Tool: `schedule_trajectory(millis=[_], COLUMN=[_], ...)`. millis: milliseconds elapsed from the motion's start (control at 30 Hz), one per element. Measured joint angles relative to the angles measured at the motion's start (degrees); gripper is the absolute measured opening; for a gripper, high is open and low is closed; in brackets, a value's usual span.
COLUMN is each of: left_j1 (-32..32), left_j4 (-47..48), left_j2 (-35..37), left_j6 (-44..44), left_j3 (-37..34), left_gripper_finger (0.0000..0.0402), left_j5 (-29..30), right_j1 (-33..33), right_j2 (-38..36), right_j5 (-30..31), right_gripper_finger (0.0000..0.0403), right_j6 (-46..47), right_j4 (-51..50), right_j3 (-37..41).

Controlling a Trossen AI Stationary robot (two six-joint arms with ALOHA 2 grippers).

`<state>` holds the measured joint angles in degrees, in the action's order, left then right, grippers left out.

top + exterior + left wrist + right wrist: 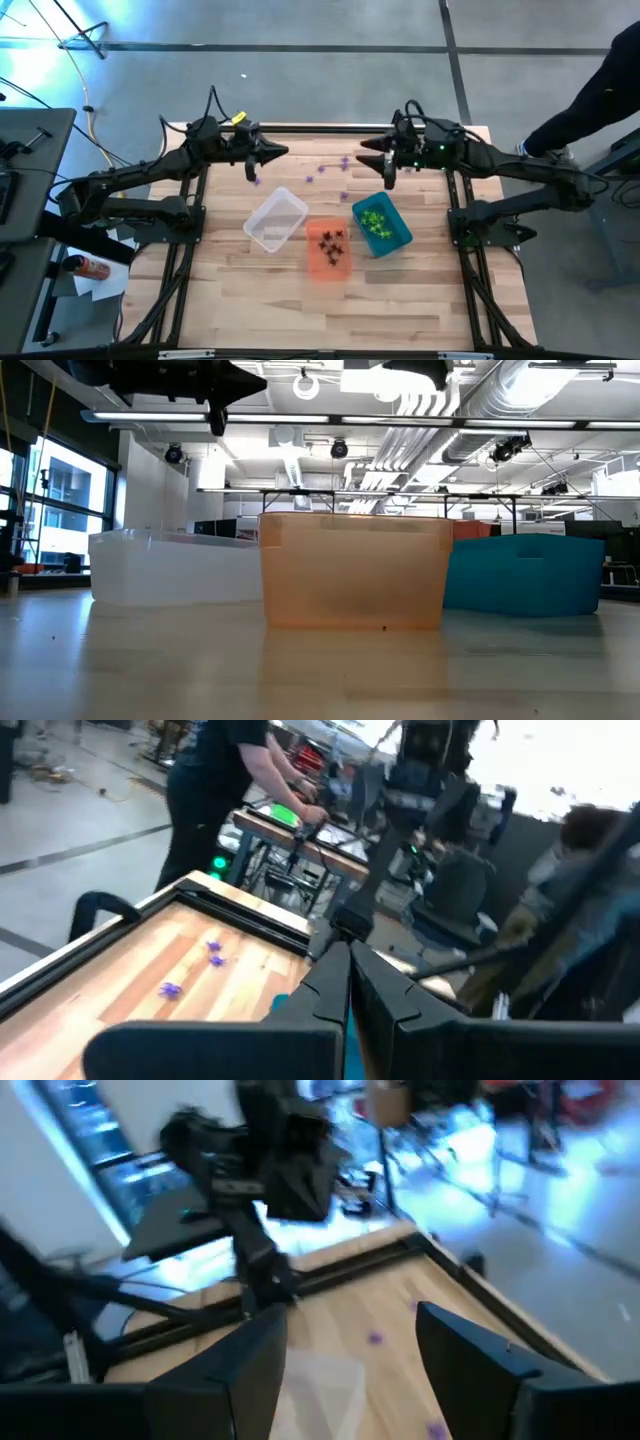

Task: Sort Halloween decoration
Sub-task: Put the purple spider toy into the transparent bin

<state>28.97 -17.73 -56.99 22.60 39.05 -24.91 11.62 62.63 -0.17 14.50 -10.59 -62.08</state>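
Observation:
Small purple Halloween trinkets lie loose on the wooden table near its far edge, between my two grippers. They also show in the left wrist view and the right wrist view. Black trinkets lie in the orange bin, and green ones in the teal bin. My left gripper hovers shut above the far left of the table, pointing toward the right arm. My right gripper hovers open at the far right, facing it, nothing between its fingers.
A clear bin stands left of the orange one; all three bins sit mid-table and fill the low view. A person stands beyond the table's right side. Bare wood lies toward the near edge.

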Motion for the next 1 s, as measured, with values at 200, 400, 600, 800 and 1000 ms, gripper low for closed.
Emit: schedule_trajectory(millis=[200, 400, 600, 800, 1000], left_j1=[-5.88, -8.68, -9.23, -8.65, -4.32], left_j4=[0.81, 0.82, 0.75, 7.16, 42.59], left_j2=[0.00, 0.00, 0.00, 0.02, -2.60], left_j6=[-5.64, -8.29, -9.26, -4.76, -4.73], left_j3=[0.00, 0.00, 0.00, 1.60, 9.11], left_gripper_finger=[0.0001, 0.0023, 0.0053, 0.0077, 0.0139], left_j5=[2.93, 9.11, 9.60, 13.40, 24.11], right_j1=[-0.18, 0.04, 0.04, 0.04, 0.04], right_j2=[3.08, 3.45, 3.41, 3.41, 3.41], right_j5=[-1.90, -2.21, -4.85, -4.61, -4.23], right_gripper_finger=[0.0165, 0.0049, 0.0010, 0.0007, 0.0003], right_j6=[-4.63, -7.90, -7.21, -7.04, -7.05], right_j4=[2.59, 3.66, 4.79, 3.93, 0.92], right_j3=[0.13, 0.13, 0.13, 0.13, 0.13])
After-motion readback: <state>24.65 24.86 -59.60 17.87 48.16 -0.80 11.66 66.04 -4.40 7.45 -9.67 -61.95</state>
